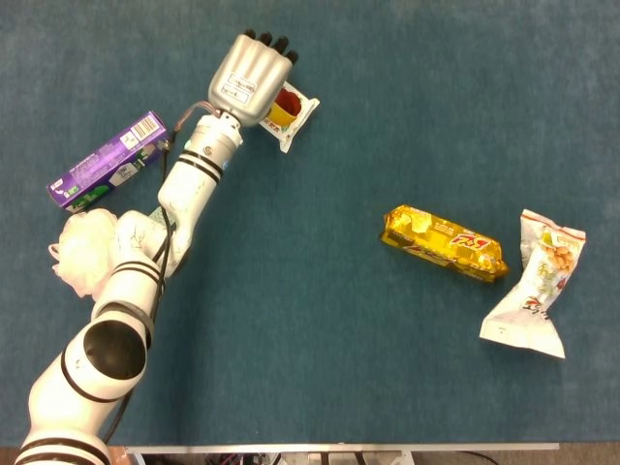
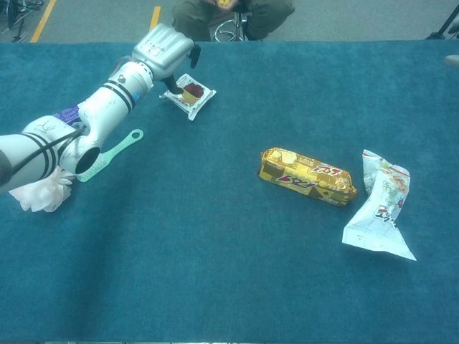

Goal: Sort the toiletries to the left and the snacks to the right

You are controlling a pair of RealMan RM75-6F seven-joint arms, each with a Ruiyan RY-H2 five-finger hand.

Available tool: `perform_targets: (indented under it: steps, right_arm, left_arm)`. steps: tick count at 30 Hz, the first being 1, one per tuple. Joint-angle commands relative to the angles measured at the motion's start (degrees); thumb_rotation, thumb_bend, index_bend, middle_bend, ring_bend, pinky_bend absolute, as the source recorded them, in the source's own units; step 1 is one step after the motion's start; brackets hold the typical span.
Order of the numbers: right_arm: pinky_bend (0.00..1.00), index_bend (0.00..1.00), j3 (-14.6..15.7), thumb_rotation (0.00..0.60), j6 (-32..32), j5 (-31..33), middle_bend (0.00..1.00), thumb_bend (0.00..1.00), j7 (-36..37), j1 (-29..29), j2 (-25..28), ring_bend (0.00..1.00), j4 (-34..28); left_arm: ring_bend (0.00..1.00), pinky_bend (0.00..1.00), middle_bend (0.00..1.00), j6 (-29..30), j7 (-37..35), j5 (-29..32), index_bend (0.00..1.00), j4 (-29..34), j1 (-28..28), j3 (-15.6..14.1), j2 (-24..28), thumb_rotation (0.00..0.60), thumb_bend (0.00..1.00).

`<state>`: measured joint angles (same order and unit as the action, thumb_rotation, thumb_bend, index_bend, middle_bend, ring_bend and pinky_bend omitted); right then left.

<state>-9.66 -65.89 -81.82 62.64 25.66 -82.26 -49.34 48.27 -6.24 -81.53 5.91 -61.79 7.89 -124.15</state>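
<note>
A small white snack packet (image 1: 294, 113) (image 2: 191, 95) with a red and yellow picture lies at the far left-centre. My left hand (image 1: 252, 77) (image 2: 165, 51) hangs right over it, thumb reaching down to its left edge and the other fingers out past its far side, hiding part of it in the head view. The packet lies flat on the cloth. A gold snack pack (image 1: 444, 242) (image 2: 307, 175) and a white snack bag (image 1: 535, 286) (image 2: 379, 215) lie at the right. A purple toothpaste box (image 1: 107, 160), a mint brush (image 2: 111, 154) and a white bath puff (image 1: 82, 247) lie at the left. A grey sliver (image 2: 452, 61), perhaps my right hand, shows at the right edge.
The blue cloth (image 1: 310, 339) covers the whole table. My left arm (image 1: 184, 194) stretches over the brush and beside the puff. A seated person's legs (image 2: 229, 14) and a stool show beyond the far edge.
</note>
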Motion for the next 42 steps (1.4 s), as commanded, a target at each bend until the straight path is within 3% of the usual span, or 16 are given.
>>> perform_targets:
  steps: [1, 21, 42]
  right_arm:
    - [0.52, 0.43, -0.1, 0.6, 0.1, 0.3, 0.44, 0.0, 0.0, -0.1, 0.1, 0.36, 0.0]
    - [0.52, 0.43, 0.4, 0.6, 1.7, 1.1, 0.44, 0.0, 1.3, -1.6, -0.4, 0.36, 1.1]
    - [0.52, 0.43, 0.8, 0.6, 2.5, 0.6, 0.44, 0.0, 4.0, -1.8, -2.0, 0.36, 3.8]
  left_arm:
    - [0.36, 0.45, 0.35, -2.0, 0.7, 0.7, 0.44, -0.8, -0.6, 0.6, 0.6, 0.6, 0.11]
    - [0.36, 0.45, 0.35, -10.5, 2.4, 1.7, 0.44, -1.9, -0.4, 0.8, 1.3, 0.6, 0.11]
    - [0.36, 0.45, 0.35, -3.3, -1.6, -0.9, 0.44, -0.2, -0.4, -1.8, -2.8, 0.6, 0.11]
